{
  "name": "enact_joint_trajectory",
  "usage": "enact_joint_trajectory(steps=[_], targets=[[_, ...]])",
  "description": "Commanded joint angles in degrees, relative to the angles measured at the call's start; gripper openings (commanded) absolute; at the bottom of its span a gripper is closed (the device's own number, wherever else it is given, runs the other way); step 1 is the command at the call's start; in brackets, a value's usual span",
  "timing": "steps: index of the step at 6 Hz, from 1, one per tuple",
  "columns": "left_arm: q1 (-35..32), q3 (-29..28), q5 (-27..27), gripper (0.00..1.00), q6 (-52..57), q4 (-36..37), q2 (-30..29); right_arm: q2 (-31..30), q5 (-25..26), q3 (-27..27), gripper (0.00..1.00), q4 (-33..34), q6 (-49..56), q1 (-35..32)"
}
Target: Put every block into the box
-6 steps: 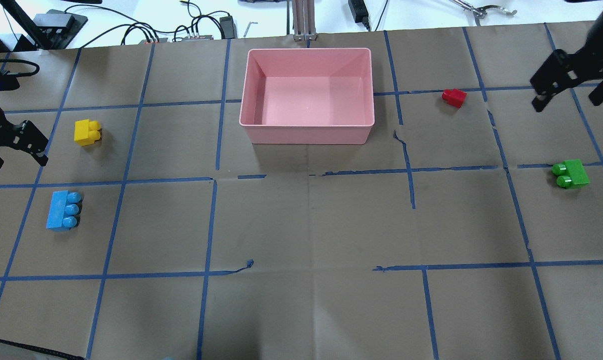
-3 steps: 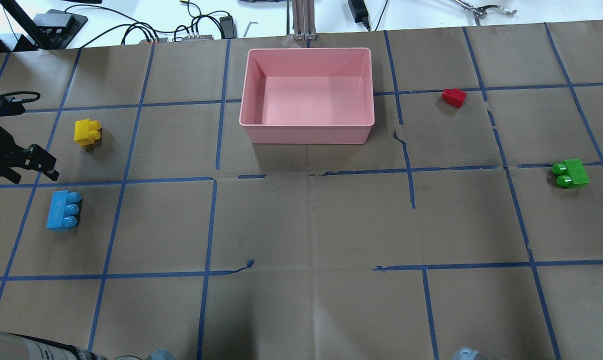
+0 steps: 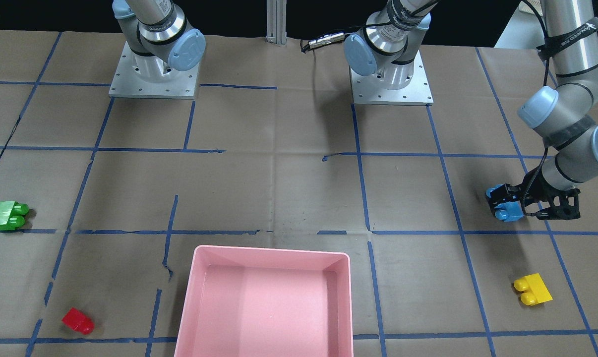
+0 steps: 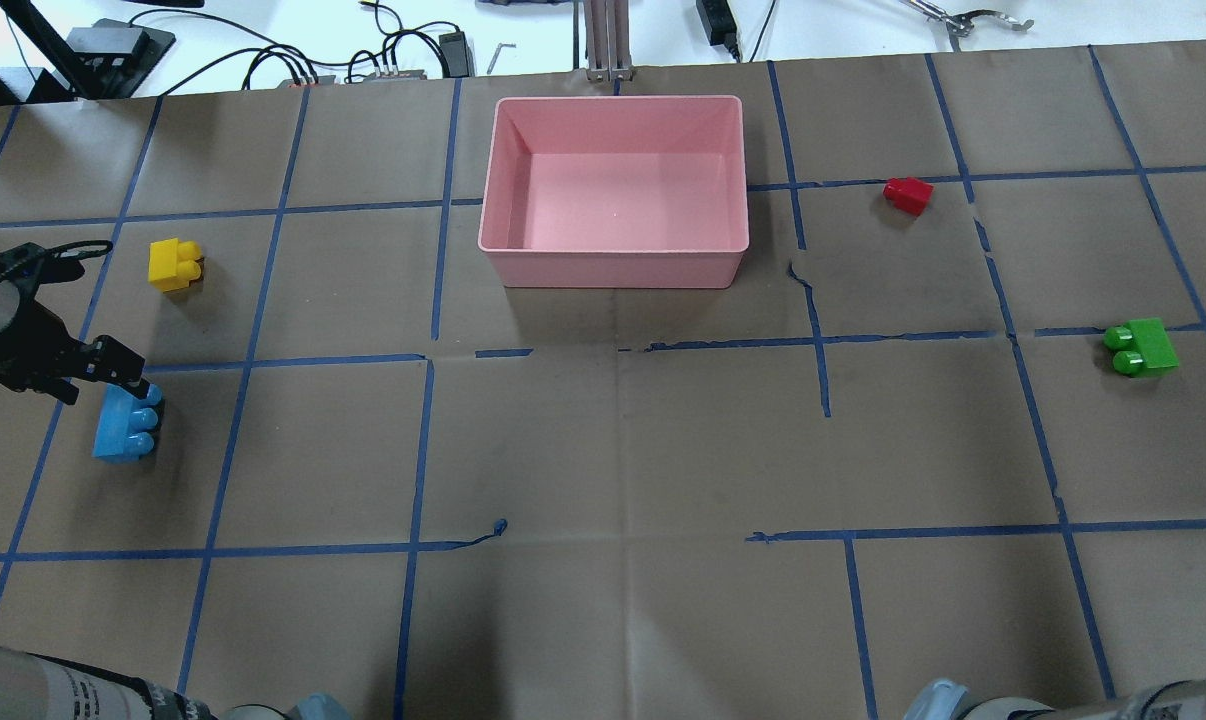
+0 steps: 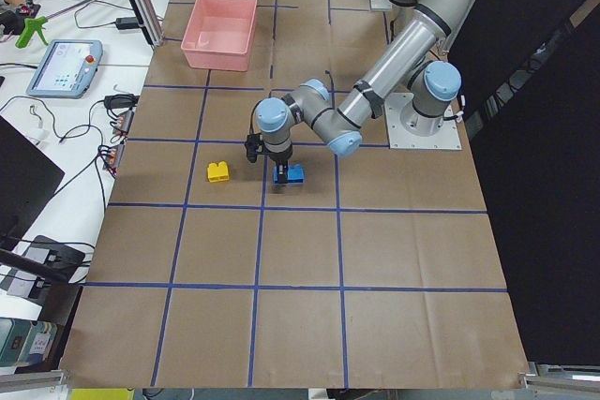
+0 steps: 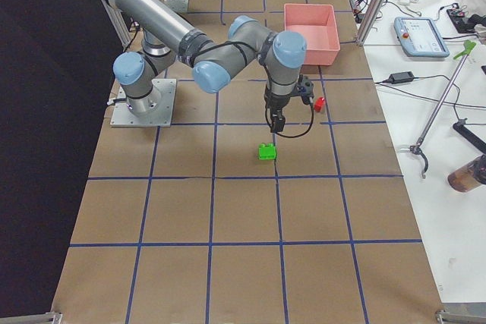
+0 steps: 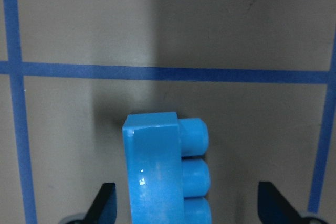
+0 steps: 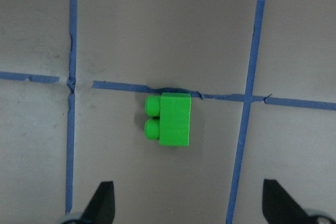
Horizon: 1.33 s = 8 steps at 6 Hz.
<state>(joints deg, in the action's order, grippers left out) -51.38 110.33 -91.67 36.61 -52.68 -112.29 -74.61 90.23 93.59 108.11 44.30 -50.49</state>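
We see the left gripper (image 4: 103,380) spread wide over the light blue brick (image 7: 157,171), far left of the pink box (image 4: 613,268). From above it hides one end of the brick, and the wrist picture cuts off the third stud. The right gripper (image 8: 190,203) shows only two fingertips, wide apart, above the green brick (image 8: 174,119), far right of the box. The yellow brick (image 4: 173,265) and red brick (image 4: 908,194) lie on the tabletop (image 4: 613,450), one on each side of the box.
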Motion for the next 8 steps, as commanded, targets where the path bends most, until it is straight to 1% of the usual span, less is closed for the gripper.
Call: enact_joint_trajectory(steps=[1,2,3,4,5,6,7,8], targets=[[0.1,0.2,-2.0,0.95,0.2,0.7,-1.3,1.6,0.2,10.6,0.99,15.5,-5.4,0.0],[0.1,0.1,-1.9,0.89,0.1,0.6,-1.6,1.7,0.1,14.9,0.99,18.8,-7.2,0.0],[0.1,0.0,-1.9,0.54,0.5,0.6,-1.6,2.3,0.1,15.9,0.99,19.8,-6.7,0.0],[0.0,-0.1,-1.9,0.27,0.8,0.6,-1.5,4.5,0.0,15.7,0.99,21.0,-6.4,0.0],[-0.5,-0.4,-1.9,0.05,0.7,0.1,-0.9,6.1,0.6,15.7,0.99,24.2,-4.8,0.0],[-1.5,-0.6,-1.6,0.00,0.6,-2.3,0.4,6.6,0.5,15.6,0.99,24.4,-4.7,0.0],[-5.4,-1.8,-1.3,0.00,0.6,-4.9,3.2,7.1,0.0,15.6,0.99,24.4,-4.7,0.0],[-12.3,-5.4,-1.4,0.00,0.5,-8.1,5.0,8.1,0.0,15.5,0.99,24.4,-4.6,0.0]])
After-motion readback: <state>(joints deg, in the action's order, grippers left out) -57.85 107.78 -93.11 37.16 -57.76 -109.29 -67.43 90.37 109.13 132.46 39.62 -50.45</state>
